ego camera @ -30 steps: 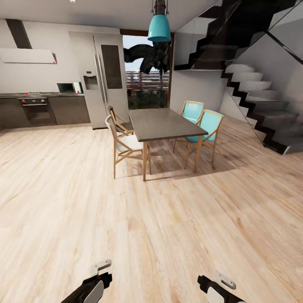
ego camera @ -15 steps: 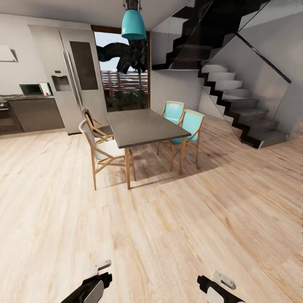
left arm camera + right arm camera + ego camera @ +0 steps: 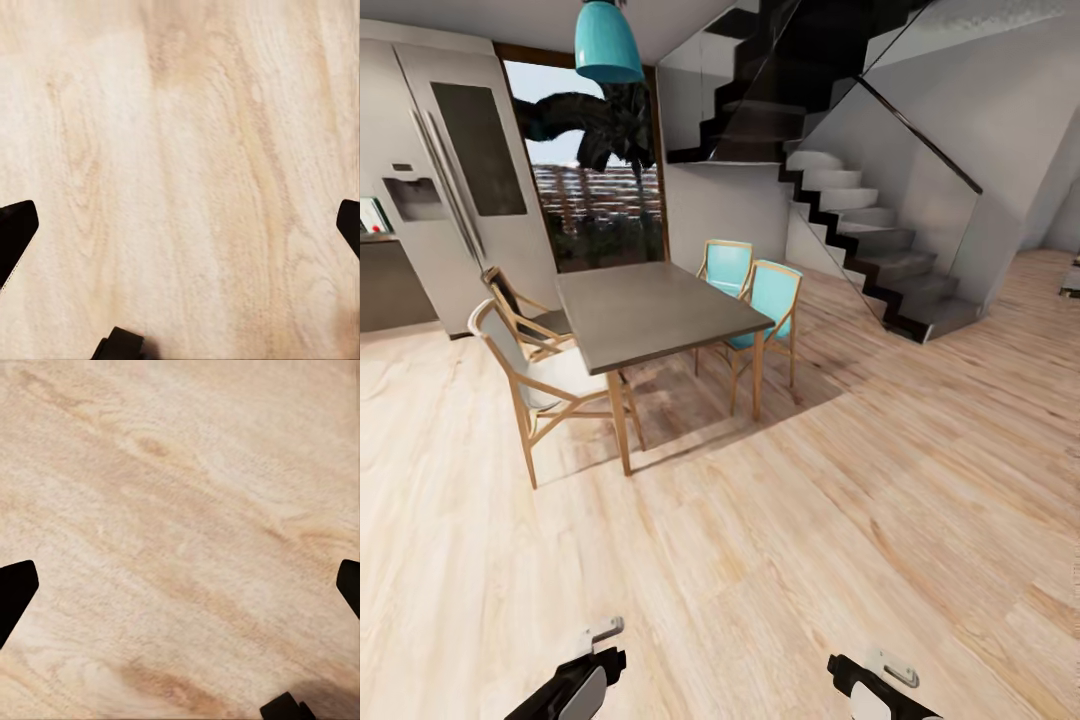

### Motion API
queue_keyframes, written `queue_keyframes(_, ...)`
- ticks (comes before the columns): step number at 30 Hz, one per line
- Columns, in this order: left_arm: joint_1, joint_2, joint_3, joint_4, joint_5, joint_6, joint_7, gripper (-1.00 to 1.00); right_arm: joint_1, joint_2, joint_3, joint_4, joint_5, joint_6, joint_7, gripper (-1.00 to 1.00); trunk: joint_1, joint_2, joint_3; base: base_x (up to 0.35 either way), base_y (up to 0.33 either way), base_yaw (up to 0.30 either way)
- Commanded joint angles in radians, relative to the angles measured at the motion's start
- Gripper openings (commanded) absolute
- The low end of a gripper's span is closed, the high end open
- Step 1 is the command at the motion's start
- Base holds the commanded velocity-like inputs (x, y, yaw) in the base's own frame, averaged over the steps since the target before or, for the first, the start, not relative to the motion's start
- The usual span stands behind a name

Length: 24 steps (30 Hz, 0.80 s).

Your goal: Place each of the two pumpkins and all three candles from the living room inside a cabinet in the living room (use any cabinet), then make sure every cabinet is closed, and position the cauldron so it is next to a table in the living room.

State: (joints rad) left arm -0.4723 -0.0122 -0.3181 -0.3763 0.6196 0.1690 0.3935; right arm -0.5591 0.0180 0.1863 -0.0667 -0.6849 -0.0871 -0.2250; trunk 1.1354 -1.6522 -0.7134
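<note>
Both spread wide and empty above bare floor [image 3: 740,560]: left gripper [image 3: 180,225], right gripper [image 3: 180,585]. No pumpkins, candles, cauldron or cabinet ahead; dining table [image 3: 650,310] and chairs beyond. Risk: clipping furniture in transit.

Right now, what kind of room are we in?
Looks like an open-plan home dining area: a grey dining table with chairs, a steel fridge toward the kitchen, and a staircase beyond.
</note>
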Motion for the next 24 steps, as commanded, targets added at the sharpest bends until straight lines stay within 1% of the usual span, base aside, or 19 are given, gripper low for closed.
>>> queue_keyframes(1,0.000,0.001,-0.008,-0.003,0.006,0.004,0.008,1.00,-0.001,0.000,0.009,0.001,-0.010,-0.003,-0.004,1.00,0.001,0.000,-0.001,0.344,0.106,-0.290)
queue_keyframes(14,0.000,0.001,-0.009,-0.003,0.006,0.004,0.008,1.00,-0.001,0.001,0.009,0.001,-0.010,-0.003,-0.004,1.00,0.001,0.000,-0.007,0.344,0.137,-0.290)
queue_keyframes(24,0.000,0.001,-0.009,-0.003,0.006,0.004,0.008,1.00,-0.001,0.001,0.009,0.001,-0.010,-0.003,-0.003,1.00,0.001,0.000,-0.012,0.324,0.180,-0.290)
